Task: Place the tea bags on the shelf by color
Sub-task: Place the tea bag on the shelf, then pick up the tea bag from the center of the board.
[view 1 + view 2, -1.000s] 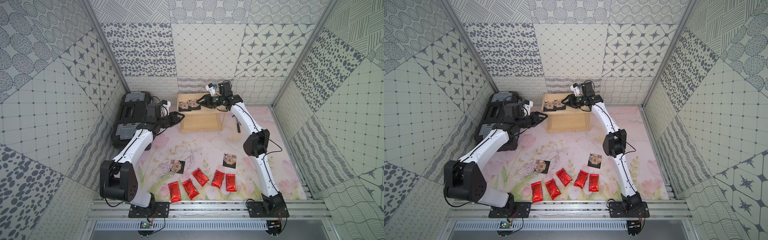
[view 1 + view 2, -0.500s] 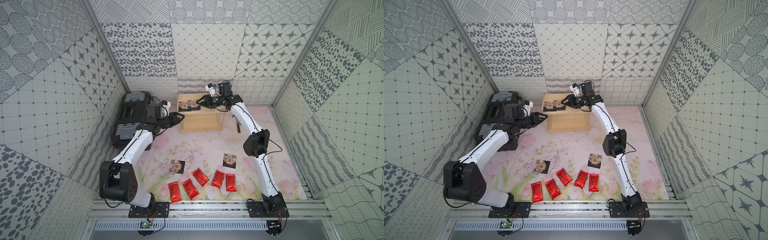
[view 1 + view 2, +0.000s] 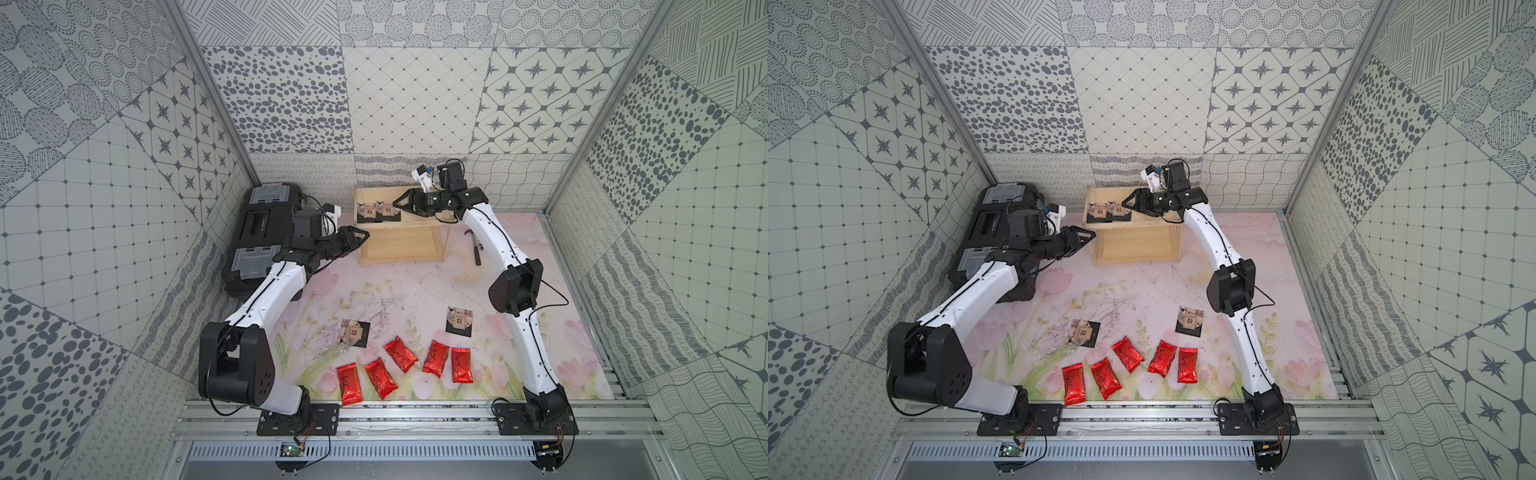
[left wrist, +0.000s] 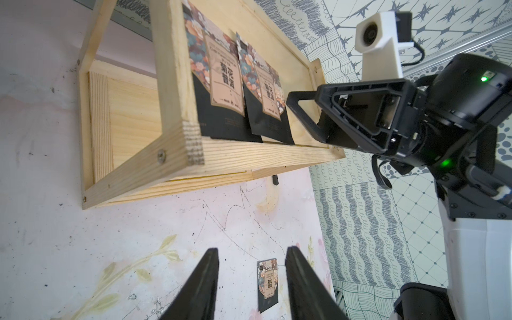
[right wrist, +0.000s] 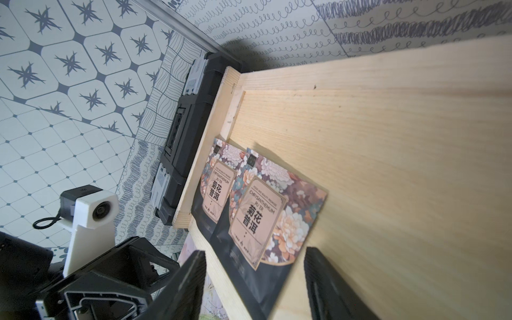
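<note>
Two black sachets (image 3: pixel 376 210) on shelf (image 3: pixel 401 261), just ahead of right end effector (image 3: pixel 395 203): jaws parted, empty. Left end effector (image 3: pixel 365 237) same. Pending: two black packets (image 3: pixel 354 332), five red pouches (image 3: pixel 400 359).

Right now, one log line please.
top shelf: two black tea bags | right gripper: open at them | left gripper: open | table: two black bags, five red bags

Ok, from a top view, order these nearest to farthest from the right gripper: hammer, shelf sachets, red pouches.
1. Black sachets, on the shelf top, just ahead of the right gripper.
2. Hammer, on the mat beside the shelf.
3. Red pouches, along the mat's near edge.
</note>
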Robot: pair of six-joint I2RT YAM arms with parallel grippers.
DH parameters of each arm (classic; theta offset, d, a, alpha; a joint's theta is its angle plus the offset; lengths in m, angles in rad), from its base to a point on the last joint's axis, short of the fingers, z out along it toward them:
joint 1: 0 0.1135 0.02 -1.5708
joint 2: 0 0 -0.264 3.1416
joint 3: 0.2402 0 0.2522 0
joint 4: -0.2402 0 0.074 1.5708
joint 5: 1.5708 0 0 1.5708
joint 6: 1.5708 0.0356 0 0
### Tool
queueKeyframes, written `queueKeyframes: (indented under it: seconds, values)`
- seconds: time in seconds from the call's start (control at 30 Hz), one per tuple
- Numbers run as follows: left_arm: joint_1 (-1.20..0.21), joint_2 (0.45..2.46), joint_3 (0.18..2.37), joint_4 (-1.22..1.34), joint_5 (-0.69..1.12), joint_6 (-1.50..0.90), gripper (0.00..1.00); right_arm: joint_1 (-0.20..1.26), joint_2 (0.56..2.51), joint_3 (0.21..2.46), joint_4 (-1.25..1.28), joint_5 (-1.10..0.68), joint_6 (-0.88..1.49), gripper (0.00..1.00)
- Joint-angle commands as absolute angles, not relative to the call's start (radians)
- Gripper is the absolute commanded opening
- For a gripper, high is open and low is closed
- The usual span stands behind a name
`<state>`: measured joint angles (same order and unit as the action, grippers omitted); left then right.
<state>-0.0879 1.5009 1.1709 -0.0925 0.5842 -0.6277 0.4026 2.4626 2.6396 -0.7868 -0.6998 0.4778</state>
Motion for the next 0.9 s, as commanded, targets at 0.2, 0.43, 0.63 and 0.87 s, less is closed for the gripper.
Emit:
queueKeyframes:
  seconds: [0.2, 0.43, 0.63, 0.87]
  values:
    - [-0.17, 1.426, 1.16, -0.108, 0.482, -0.624, 0.42, 0.467, 2.328, 2.704, -0.987, -0.396, 0.341, 0.61]
    - [-0.354, 1.414, 1.154, -0.182, 0.357, -0.603, 0.41, 0.558, 1.972, 2.209, -0.893, -0.093, 0.27, 0.58]
    - [-0.443, 1.442, 1.092, -0.145, 0.341, -0.653, 0.41, 0.579, 1.563, 1.585, -0.682, 0.019, 0.335, 0.55]
    - [-0.549, 1.523, 1.055, -0.081, 0.323, -0.675, 0.43, 0.589, 1.365, 1.099, -0.65, 0.094, 0.445, 0.53]
